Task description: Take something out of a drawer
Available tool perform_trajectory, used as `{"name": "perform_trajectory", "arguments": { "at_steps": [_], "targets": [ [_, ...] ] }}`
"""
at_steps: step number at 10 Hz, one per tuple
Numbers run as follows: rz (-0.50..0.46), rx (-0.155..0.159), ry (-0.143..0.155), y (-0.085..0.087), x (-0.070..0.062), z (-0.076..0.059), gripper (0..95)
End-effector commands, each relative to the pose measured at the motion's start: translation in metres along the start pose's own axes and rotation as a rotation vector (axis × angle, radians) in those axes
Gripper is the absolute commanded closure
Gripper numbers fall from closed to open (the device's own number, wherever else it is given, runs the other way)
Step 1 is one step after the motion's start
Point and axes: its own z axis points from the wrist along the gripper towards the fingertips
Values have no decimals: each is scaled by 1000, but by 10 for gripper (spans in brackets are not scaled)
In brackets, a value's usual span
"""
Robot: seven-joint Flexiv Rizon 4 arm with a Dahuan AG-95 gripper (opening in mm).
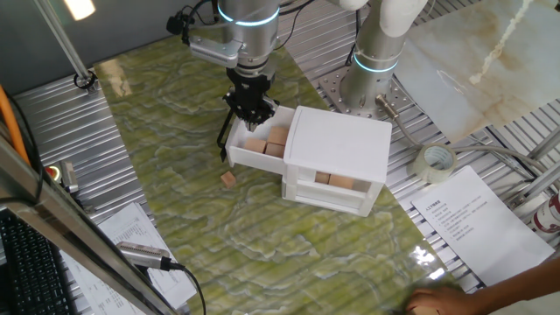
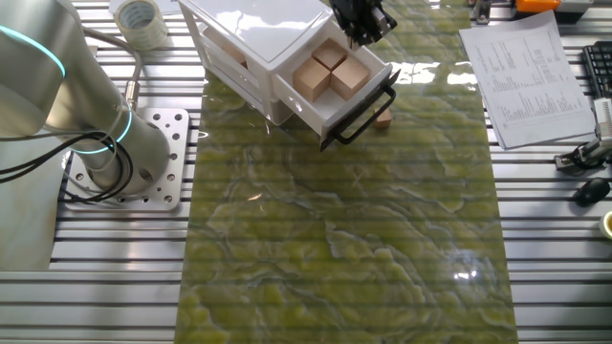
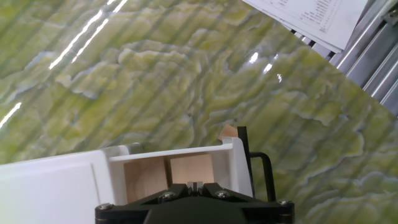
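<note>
Loose cube lay on the mat left of the drawer, close to its open front. Drawer stood pulled open, black handle outward, wooden cubes inside. Gripper hung directly over the drawer's back corner; target cube sat straight below the fingers. Finger spread: nearly closed. Cabinet sat right, near the arm's base.

Table: green-yellow marbled mat over ribbed aluminium slats. Printed sheet at one edge, tape roll near it. Black keyboard at another edge. Pale marbled board behind. Overhead light glares on mat.
</note>
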Motion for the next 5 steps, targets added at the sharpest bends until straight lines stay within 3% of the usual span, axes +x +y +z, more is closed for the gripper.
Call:
{"name": "perform_trajectory", "arguments": {
  "at_steps": [1,5],
  "targets": [
    [-3,-7,7,-1,-1,0,950],
    [-1,-15,16,-3,-2,1,950]
  ]
}}
